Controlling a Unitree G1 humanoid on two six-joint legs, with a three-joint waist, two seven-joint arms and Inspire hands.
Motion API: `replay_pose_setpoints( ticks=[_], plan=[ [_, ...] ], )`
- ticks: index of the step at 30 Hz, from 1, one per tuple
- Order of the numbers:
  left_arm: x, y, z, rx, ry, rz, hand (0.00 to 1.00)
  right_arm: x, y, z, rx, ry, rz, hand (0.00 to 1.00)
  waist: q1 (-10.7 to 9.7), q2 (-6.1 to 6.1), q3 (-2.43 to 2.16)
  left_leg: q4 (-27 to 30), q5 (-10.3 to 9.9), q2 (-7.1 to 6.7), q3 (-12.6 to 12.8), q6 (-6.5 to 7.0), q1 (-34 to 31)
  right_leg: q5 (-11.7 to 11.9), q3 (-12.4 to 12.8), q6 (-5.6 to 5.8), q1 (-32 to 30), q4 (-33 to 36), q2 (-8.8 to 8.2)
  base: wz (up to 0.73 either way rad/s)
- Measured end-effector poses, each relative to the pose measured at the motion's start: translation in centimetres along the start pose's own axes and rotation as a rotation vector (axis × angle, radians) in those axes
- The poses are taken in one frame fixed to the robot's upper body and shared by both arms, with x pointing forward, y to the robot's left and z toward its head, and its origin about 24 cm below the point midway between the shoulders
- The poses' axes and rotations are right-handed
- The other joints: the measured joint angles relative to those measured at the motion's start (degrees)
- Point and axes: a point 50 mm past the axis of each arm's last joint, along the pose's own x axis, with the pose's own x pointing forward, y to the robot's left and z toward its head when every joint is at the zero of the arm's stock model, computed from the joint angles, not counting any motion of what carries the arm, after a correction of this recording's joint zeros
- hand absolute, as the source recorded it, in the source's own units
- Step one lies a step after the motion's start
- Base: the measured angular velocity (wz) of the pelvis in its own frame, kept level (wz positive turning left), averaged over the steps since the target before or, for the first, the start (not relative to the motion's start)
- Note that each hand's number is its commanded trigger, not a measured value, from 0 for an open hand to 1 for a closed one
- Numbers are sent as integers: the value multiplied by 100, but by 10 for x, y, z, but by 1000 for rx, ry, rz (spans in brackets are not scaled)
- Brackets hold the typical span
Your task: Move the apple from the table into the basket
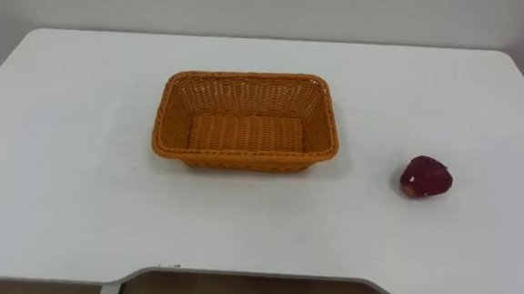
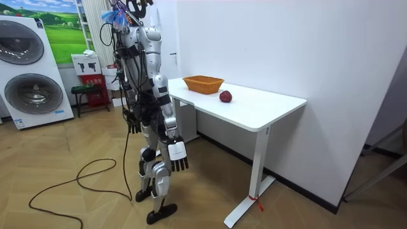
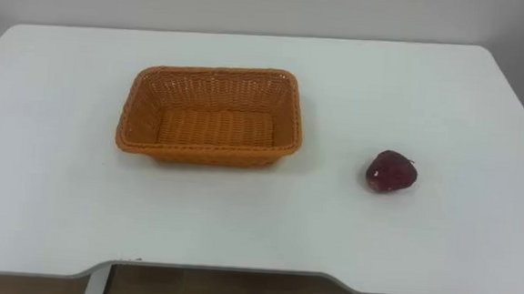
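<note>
One dark red apple (image 1: 426,177), one orange wicker basket (image 1: 248,77), one white table (image 1: 76,199), two washing machines (image 2: 35,95)

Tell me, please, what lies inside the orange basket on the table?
Nothing can be seen inside the basket: its woven bottom is bare. The near wall covers a thin strip of that bottom. The apple lies outside, on the table to its right, apart.
</note>
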Motion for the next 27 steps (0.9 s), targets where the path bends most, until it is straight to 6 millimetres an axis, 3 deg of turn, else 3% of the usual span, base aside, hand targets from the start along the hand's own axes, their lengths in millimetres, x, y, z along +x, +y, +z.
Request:
replay_pose_setpoints(
  ticks=[8,11,15,20,23,27],
  plan=[
    [0,1,2,1,-4,3,0,0,-2,-2,101,8,-27,0,-25,5,2,-10,0,2,0,0,26,1,6,-1,-4,4,4,0],
    [0,2,0,-15,-4,15,0,0,-4,-3,309,19,-59,0,-102,-1,2,-16,0,2,9,0,21,0,12,0,4,3,3,0],
    [0,12,-3,-71,-3,62,0,-1,-14,6,748,15,-123,0,-319,-14,1,-29,0,-3,27,0,65,-7,33,7,46,-3,2,-2],
    [-2,31,0,-126,-46,145,0,-8,-36,41,1078,-91,-202,0,-527,-59,-22,-50,1,0,86,2,79,-6,76,8,8,35,6,-6],
    [-3,41,-1,-135,-59,205,0,-21,-55,81,1191,-207,-273,0,-579,-83,-19,-65,3,0,166,5,79,-23,136,16,-69,121,-2,-12],
    [-4,46,3,-126,-93,241,0,-63,-73,143,1218,-483,-360,0,-598,-147,-36,-12,3,1,215,6,-71,-26,199,20,-260,182,-2,-7]
  ],
)
